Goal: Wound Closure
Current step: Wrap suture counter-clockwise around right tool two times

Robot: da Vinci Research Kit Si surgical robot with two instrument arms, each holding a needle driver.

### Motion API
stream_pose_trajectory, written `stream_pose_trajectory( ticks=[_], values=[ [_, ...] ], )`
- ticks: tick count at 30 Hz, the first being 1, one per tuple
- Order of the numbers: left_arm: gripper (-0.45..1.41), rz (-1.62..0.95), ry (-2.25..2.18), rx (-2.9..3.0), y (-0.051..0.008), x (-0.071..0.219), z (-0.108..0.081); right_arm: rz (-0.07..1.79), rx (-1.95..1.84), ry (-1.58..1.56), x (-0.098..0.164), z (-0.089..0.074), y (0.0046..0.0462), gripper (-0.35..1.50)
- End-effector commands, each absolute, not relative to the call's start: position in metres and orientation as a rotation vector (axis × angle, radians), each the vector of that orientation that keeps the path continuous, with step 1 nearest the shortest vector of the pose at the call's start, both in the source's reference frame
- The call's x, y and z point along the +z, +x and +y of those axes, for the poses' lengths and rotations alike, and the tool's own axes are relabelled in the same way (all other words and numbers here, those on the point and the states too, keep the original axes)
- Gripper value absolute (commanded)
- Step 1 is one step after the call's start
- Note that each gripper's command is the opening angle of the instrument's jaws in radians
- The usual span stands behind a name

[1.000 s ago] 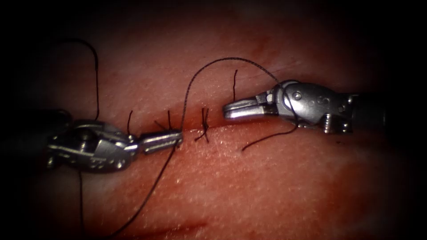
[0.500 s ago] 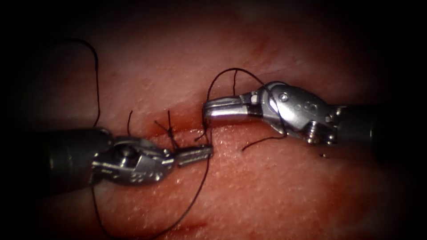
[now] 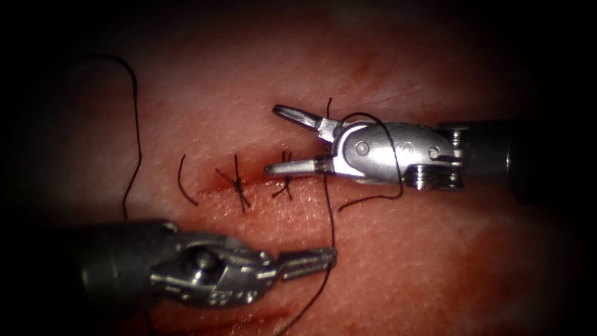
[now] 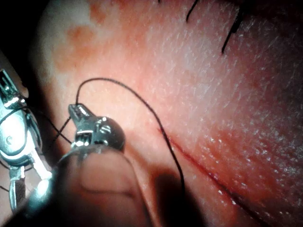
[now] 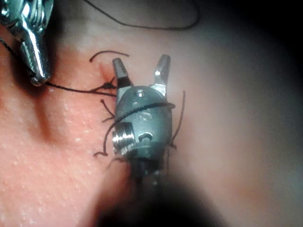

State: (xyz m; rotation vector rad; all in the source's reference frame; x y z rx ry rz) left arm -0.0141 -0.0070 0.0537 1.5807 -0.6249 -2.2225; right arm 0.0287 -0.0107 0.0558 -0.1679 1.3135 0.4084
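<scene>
Thread (image 3: 330, 214) in left fingers (image 3: 309, 261) (right tool (image 3: 273, 140) agape)

The tissue (image 3: 385, 249) is pink-red with a fine pale stipple, and it pales to whitish pink past the open jaws of the right tool (image 3: 277, 140). That tool is bright silver with a black thread (image 3: 329, 211) looped over its wrist. A deeper red band marks the cut (image 3: 261, 177) just beside its lower jaw, crossed by black stitches (image 3: 239, 183). The left tool (image 3: 326, 256) is duller grey steel, its jaws finely ridged, on a dark shaft. A second red cut lies below it.
</scene>
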Motion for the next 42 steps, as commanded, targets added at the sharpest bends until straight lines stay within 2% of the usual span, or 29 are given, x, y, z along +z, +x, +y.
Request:
stream_pose_trajectory(
  ticks=[1,5,7,8,9,10,19,24,29,31,33,34,35,36,40,41,42],
  values=[
    [-0.45,-0.624,1.586,-2.219,-0.0143,0.054,-0.006,1.280,0.373,-0.147,0.056,-0.010,0.0292,1.36],
    [-0.45,-0.660,1.603,-2.210,-0.0122,0.052,-0.004,1.232,0.225,-0.017,0.057,-0.012,0.0288,1.23],
    [-0.45,-0.667,1.618,-2.212,-0.0115,0.052,-0.003,1.231,0.176,0.061,0.058,-0.013,0.0288,1.08],
    [-0.45,-0.662,1.631,-2.213,-0.0110,0.052,-0.003,1.225,0.139,0.126,0.058,-0.014,0.0288,0.94],
    [-0.45,-0.662,1.627,-2.213,-0.0109,0.052,-0.002,1.225,0.128,0.152,0.059,-0.014,0.0288,0.93],
    [-0.45,-0.663,1.623,-2.223,-0.0106,0.052,-0.001,1.232,0.100,0.203,0.059,-0.015,0.0287,0.79],
    [-0.45,-0.660,1.647,-2.250,-0.0102,0.056,0.005,1.279,0.039,0.339,0.059,-0.016,0.0272,0.49],
    [-0.45,-0.656,1.655,-2.272,-0.0104,0.060,0.006,1.307,0.013,0.371,0.059,-0.016,0.0264,0.42],
    [-0.45,-0.644,1.679,-2.294,-0.0106,0.064,0.007,1.405,0.017,0.441,0.059,-0.016,0.0256,0.24],
    [-0.45,-0.627,1.697,-2.303,-0.0103,0.066,0.007,1.431,0.008,0.461,0.059,-0.016,0.0251,0.10],
    [-0.45,-0.620,1.708,-2.306,-0.0100,0.067,0.007,1.406,0.011,0.413,0.060,-0.015,0.0247,0.12],
    [-0.45,-0.612,1.713,-2.308,-0.0098,0.067,0.007,1.375,-0.027,0.326,0.060,-0.015,0.0246,0.27],
    [-0.45,-0.610,1.716,-2.309,-0.0097,0.068,0.007,1.320,-0.052,0.234,0.060,-0.014,0.0246,0.57],
    [-0.45,-0.608,1.719,-2.311,-0.0096,0.068,0.007,1.292,-0.063,0.182,0.059,-0.014,0.0245,0.71],
    [-0.45,-0.605,1.721,-2.316,-0.0097,0.067,0.006,1.242,-0.105,0.049,0.059,-0.014,0.0242,0.74],
    [-0.45,-0.601,1.726,-2.313,-0.0098,0.066,0.006,1.226,-0.114,0.025,0.059,-0.013,0.0242,0.82],
    [-0.45,-0.598,1.732,-2.310,-0.0099,0.066,0.006,1.219,-0.121,0.013,0.058,-0.013,0.0242,0.82]
  ],
)
